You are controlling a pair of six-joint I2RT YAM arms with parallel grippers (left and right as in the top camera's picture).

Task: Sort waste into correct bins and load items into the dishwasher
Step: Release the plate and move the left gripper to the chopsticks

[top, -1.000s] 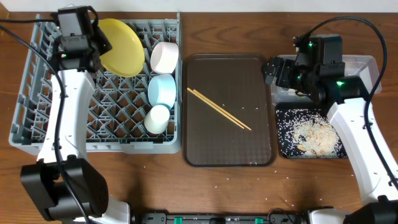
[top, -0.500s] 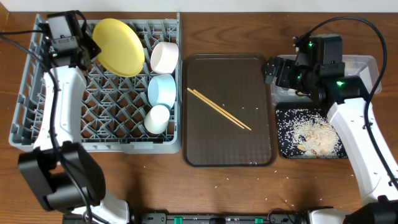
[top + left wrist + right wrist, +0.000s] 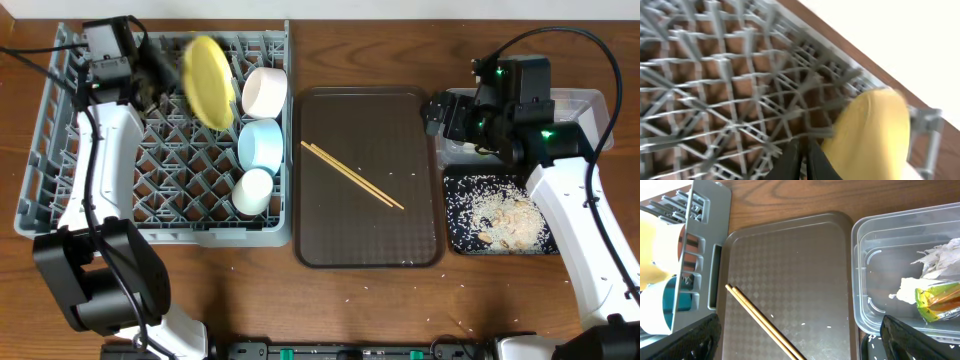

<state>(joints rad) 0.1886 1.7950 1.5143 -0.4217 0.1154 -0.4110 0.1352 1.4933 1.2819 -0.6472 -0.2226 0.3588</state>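
The yellow plate (image 3: 210, 80) stands on edge, blurred, in the back of the grey dish rack (image 3: 100, 190). My left gripper (image 3: 158, 76) sits just left of it, shut with the plate's thin rim between its fingers (image 3: 796, 162). A white bowl (image 3: 264, 92), a blue bowl (image 3: 260, 142) and a white cup (image 3: 252, 192) sit along the rack's right side. The chopsticks (image 3: 352, 175) lie on the brown tray (image 3: 400, 240). My right gripper (image 3: 805, 345) hangs open above the tray's right edge, by the clear tub (image 3: 890, 280).
The clear tub holds a crumpled napkin (image 3: 940, 260) and a yellow-green wrapper (image 3: 937, 302). The black tray (image 3: 452, 235) in front of it holds rice and beige scraps. A few rice grains lie on the brown tray and on the table in front.
The yellow plate has tipped from lying broad-side up to standing on edge, shifting right. My left gripper has closed on the plate's rim and swung to the right. The right arm has not moved.
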